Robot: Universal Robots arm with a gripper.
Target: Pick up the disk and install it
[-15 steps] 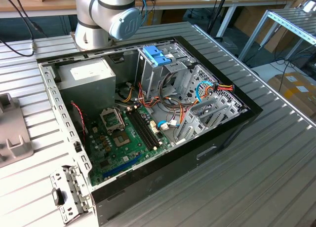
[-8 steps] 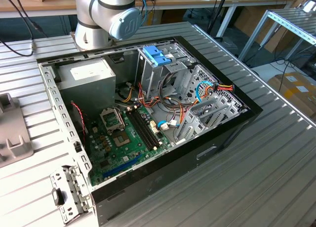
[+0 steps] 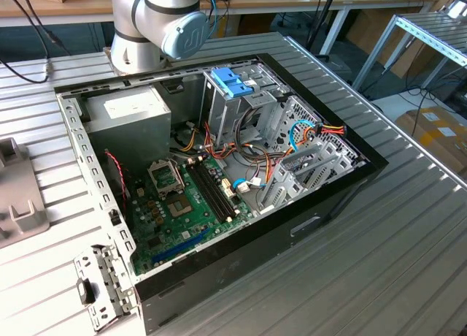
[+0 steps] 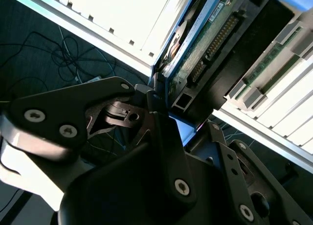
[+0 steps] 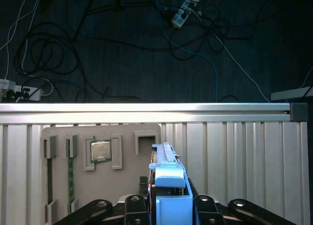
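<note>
In both wrist views my gripper (image 5: 169,205) is shut on the disk (image 5: 168,178). In the first wrist view the disk stands edge-on, its light-blue side rail rising between the black fingers (image 5: 135,203). It hangs above the ribbed metal table, close to a grey parts tray (image 5: 128,142). The second wrist view shows the disk's (image 4: 208,41) green circuit-board underside and connector, with the gripper (image 4: 168,110) clamped on its near end. In the exterior view the open computer case (image 3: 336,197) lies on the table, and its metal drive cage (image 3: 219,106) carries a blue tab piece on top.
The arm's base (image 3: 157,22) stands behind the case. Inside are a grey power-supply box (image 3: 128,113), the green motherboard (image 3: 190,197) and bundled cables (image 3: 306,131). The parts tray holds a processor chip (image 5: 100,150) and memory sticks (image 5: 49,178). Beyond the table's rail (image 5: 146,107), cables lie on the dark floor.
</note>
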